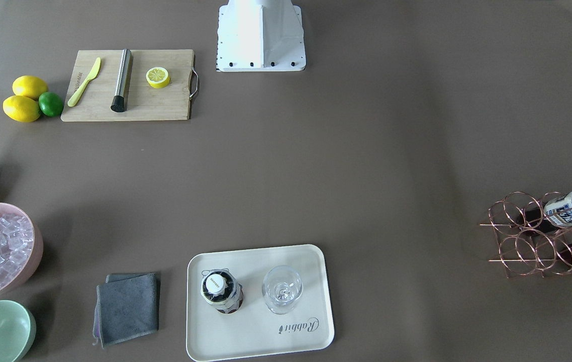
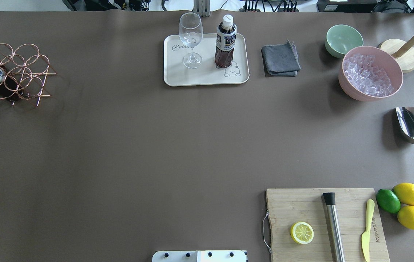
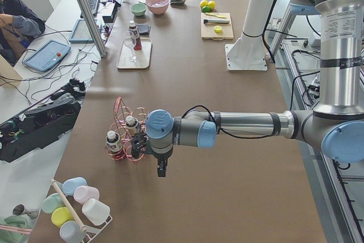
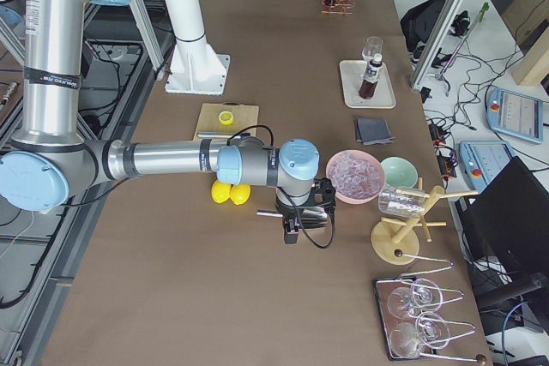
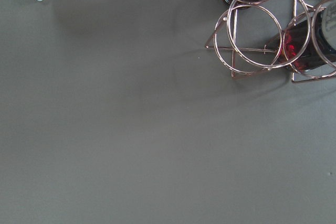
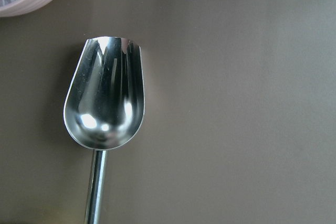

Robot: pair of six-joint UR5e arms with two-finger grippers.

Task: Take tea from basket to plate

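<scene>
The tea [image 2: 225,43] stands upright on the cream plate [image 2: 207,78], next to an empty wine glass [image 2: 191,40]. From the front, the tea [image 1: 220,291] sits on the left half of the plate [image 1: 256,337]. The copper wire basket [image 2: 18,72] at the table's left end holds two bottles with white-and-blue labels [image 1: 567,207]. My left gripper [image 3: 162,169] hangs over the table beside the basket [image 3: 128,135]. My right gripper [image 4: 290,233] hovers over a metal scoop [image 6: 105,98]. Both show only in the side views, so I cannot tell whether they are open or shut.
A pink bowl of ice [image 2: 370,76], a green bowl [image 2: 343,38] and a grey cloth [image 2: 279,58] lie right of the plate. A wooden board [image 2: 301,207] carries a lemon half, a muddler and a knife. A person [image 3: 17,21] sits beyond the table.
</scene>
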